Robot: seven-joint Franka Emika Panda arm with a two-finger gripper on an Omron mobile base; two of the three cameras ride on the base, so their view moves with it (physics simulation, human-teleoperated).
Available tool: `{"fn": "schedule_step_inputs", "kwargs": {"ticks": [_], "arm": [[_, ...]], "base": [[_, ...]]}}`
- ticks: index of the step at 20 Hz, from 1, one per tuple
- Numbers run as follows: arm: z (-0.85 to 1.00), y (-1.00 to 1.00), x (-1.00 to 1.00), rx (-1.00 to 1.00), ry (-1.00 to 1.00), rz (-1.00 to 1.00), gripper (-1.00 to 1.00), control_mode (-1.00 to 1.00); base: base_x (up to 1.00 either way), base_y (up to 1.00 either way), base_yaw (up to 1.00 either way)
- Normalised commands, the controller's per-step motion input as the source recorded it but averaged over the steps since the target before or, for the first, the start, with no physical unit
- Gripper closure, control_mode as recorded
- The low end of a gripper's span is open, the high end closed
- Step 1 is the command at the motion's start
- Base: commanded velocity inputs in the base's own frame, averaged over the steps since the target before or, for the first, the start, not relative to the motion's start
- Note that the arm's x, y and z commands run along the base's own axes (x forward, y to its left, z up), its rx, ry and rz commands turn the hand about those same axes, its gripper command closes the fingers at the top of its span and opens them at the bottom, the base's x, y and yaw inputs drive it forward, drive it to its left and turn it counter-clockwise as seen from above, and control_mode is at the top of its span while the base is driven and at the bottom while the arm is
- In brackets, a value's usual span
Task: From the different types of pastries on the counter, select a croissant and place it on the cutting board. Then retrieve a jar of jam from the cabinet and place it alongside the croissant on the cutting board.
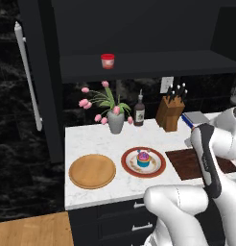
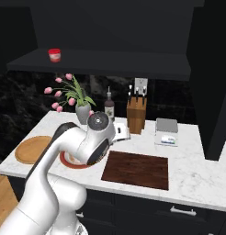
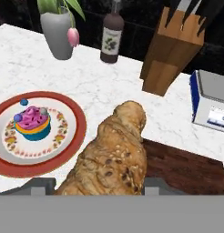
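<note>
Croissant (image 3: 117, 154) sits clamped in the gripper (image 3: 99, 184), near the cutting board (image 3: 186, 166) edge — released here, it could land half on the board.

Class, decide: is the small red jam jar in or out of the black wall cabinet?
In: the small red jam jar stands upright on the black wall cabinet's dark shelf.
</note>
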Motion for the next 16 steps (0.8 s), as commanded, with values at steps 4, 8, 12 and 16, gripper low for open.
{"fn": "schedule_step_inputs", "kwargs": {"ticks": [4, 8, 12, 16], "arm": [[0.11, -1.0, -0.2, 0.0, 0.0, -0.26, 1.0, -1.0], [0.09, -1.0, -0.01, 0.0, 0.0, -0.17, 1.0, -1.0], [0.05, -0.92, 0.0, 0.0, 0.0, -0.07, 1.0, -1.0], [-0.36, -0.65, -0.11, 0.02, 0.0, 0.03, 1.0, -1.0]], "base": [[0.0, 0.0, 0.0], [0.0, 0.0, 0.0], [0.0, 0.0, 0.0], [0.0, 0.0, 0.0]]}}
